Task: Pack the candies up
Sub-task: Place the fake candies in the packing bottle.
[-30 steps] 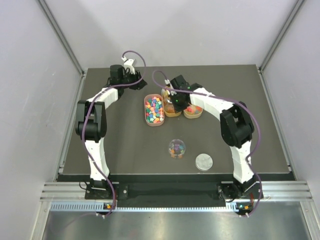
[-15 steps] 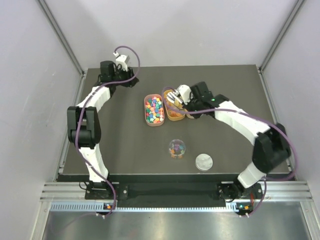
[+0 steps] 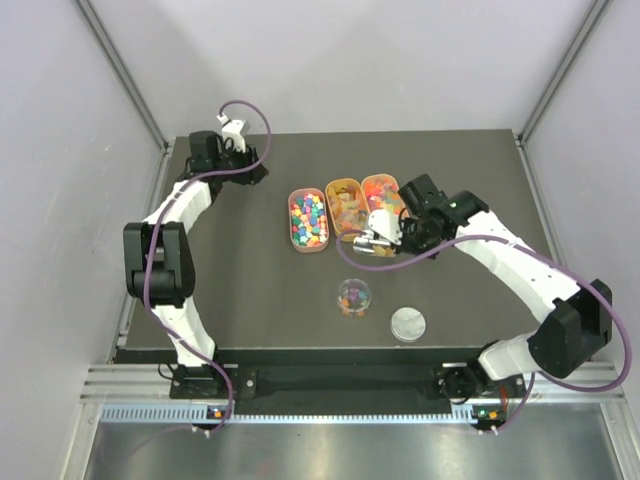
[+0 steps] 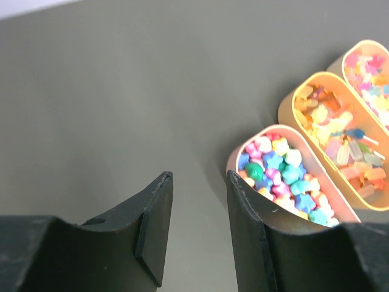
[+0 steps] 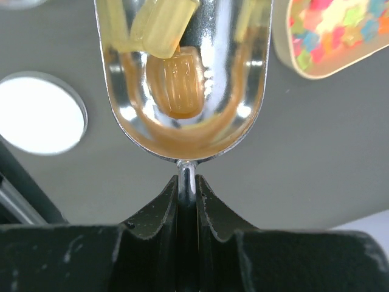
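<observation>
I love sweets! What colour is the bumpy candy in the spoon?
Orange candy, best in right wrist view.

I'm holding the left arm stretched into the frame's upper left, left gripper point(image 3: 250, 171) fingers point(image 4: 152, 234) standing apart, empty. The right arm is reaching to centre, right gripper point(image 3: 378, 236) pinching a scoop point(image 5: 182, 139) by its stem.
</observation>
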`<state>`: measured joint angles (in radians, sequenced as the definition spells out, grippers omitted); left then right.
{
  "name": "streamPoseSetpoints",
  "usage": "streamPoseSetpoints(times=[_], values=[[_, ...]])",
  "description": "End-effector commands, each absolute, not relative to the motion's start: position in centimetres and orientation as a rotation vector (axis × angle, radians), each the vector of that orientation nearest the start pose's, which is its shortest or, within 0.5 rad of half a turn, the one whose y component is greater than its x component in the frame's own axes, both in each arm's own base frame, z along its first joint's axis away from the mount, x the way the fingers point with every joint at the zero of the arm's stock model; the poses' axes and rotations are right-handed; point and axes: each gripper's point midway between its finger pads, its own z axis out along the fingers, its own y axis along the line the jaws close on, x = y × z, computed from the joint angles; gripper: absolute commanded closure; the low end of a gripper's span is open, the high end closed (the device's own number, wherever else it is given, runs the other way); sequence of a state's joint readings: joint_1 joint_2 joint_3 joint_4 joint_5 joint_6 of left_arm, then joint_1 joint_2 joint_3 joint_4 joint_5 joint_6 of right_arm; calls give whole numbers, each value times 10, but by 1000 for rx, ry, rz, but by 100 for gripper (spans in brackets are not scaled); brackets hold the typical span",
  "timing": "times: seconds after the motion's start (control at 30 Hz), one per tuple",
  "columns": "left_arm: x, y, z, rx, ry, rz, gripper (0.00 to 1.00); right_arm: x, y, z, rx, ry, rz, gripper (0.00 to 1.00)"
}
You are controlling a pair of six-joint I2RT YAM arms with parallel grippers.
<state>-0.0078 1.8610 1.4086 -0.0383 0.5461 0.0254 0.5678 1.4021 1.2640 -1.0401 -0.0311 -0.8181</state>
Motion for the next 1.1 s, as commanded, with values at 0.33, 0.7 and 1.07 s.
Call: streamPoseSetpoints(times=[0.33, 0.7, 1.07], values=[[503, -93, 186, 382, 1973, -530, 55, 227, 129, 177, -2172, 1875, -279, 100], [503, -78, 181, 334, 1984, -528, 55, 216, 130, 171, -2339, 1816, -443, 100], [502, -77, 170, 316, 2004, -541, 56, 220, 123, 177, -2465, 1765, -632, 100]])
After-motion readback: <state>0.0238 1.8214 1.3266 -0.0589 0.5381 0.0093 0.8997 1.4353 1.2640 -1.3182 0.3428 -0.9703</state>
